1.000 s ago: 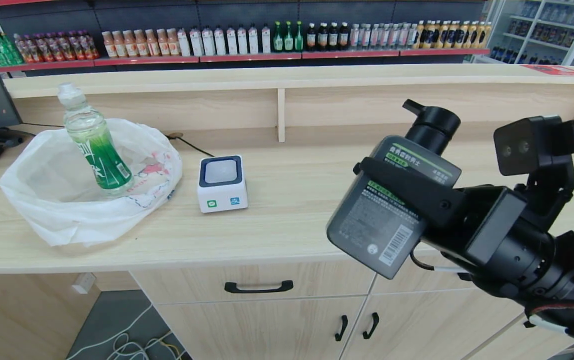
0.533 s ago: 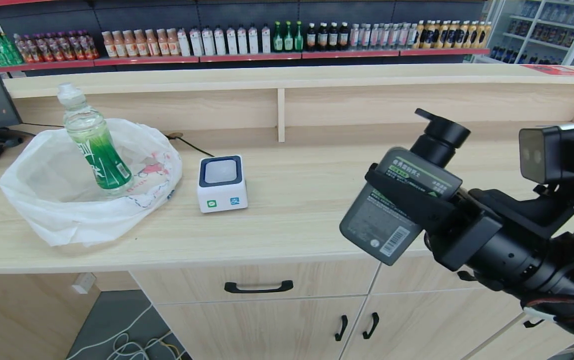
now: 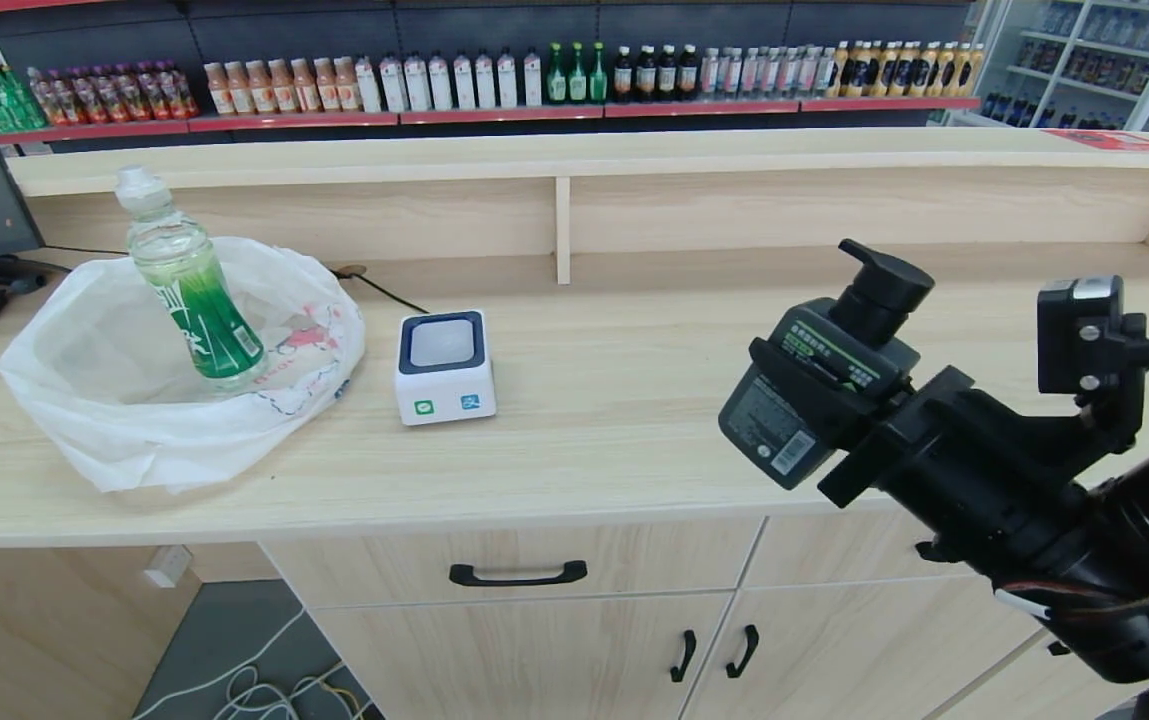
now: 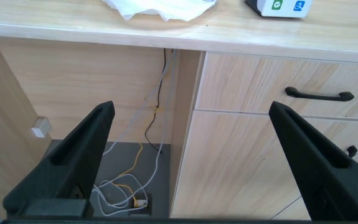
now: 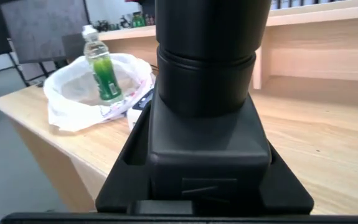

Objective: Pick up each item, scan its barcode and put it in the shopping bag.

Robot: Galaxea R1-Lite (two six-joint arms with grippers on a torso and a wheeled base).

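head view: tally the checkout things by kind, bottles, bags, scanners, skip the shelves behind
bottles: 2, the green-label drink bottle standing in the bag and the dark pump bottle held in the right gripper
shopping bag: 1
scanner: 1
total: 4

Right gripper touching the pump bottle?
Touching. Head view: the right gripper has its fingers clamped across the pump bottle, holding it clear above the counter.
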